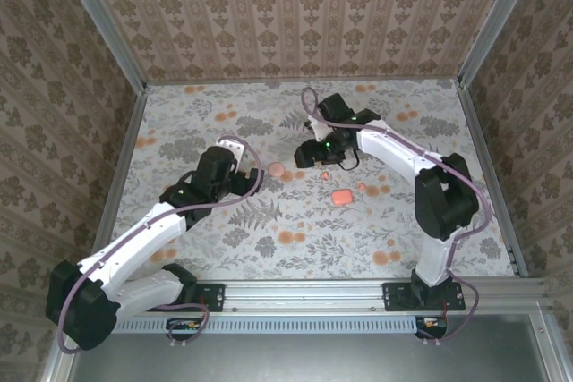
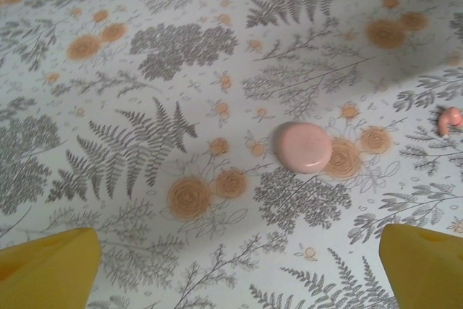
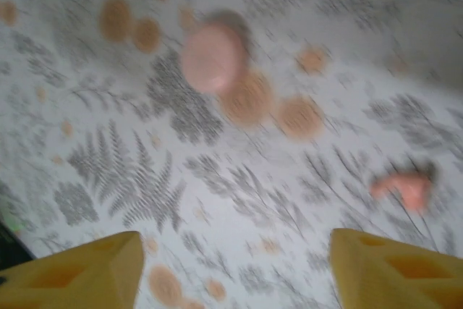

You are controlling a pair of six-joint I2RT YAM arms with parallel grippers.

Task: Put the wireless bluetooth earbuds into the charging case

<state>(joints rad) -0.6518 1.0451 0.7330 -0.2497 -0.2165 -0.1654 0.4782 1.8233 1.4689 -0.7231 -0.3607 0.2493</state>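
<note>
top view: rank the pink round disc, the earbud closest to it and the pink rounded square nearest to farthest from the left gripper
From the left gripper:
1. pink round disc, just ahead of it.
2. earbud, farther right.
3. pink rounded square, farthest right.

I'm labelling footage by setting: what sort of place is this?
Likely a lab robot test cell dressed to look homely, not a real room: wallpapered panels set in aluminium framing, a floral-covered table, and a left arm and right arm bolted to a metal rail.

Floral tablecloth, patterned wallpaper walls
</note>
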